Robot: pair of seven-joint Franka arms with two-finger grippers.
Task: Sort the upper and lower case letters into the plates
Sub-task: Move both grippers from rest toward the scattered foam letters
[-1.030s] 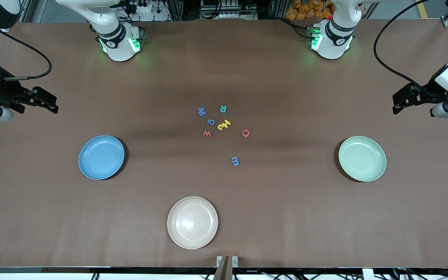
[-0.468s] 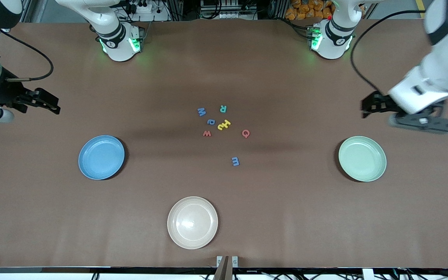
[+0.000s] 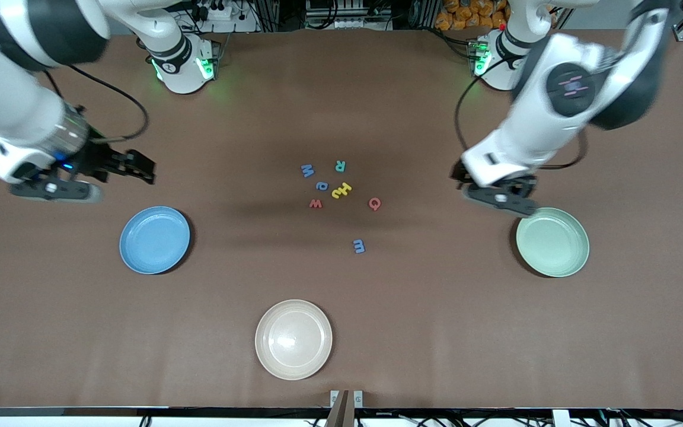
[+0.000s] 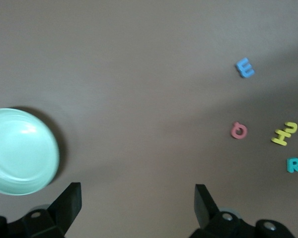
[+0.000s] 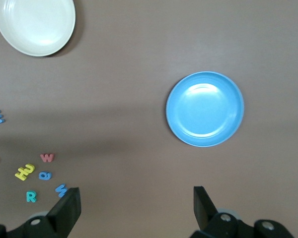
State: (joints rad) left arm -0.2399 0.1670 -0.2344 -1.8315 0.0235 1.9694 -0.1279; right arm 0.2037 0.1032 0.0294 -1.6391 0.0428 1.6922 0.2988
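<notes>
Nothing is sorted yet — the blue plate (image 3: pixel 155 239) and the mint plate (image 3: pixel 552 241) both lie bare, as does the cream plate (image 3: pixel 293 338). The letters (image 3: pixel 337 190) sit in a loose cluster at mid-table between the two grippers, well apart from either, with the blue m (image 3: pixel 358 245) a little nearer the front camera than the rest.

The left gripper (image 3: pixel 466 182) hangs just beside the mint plate's rim, jaws wide, holding nothing. The right gripper (image 3: pixel 143 169) hangs near the blue plate — also spread wide and empty. By my judgement every letter is left to move.
</notes>
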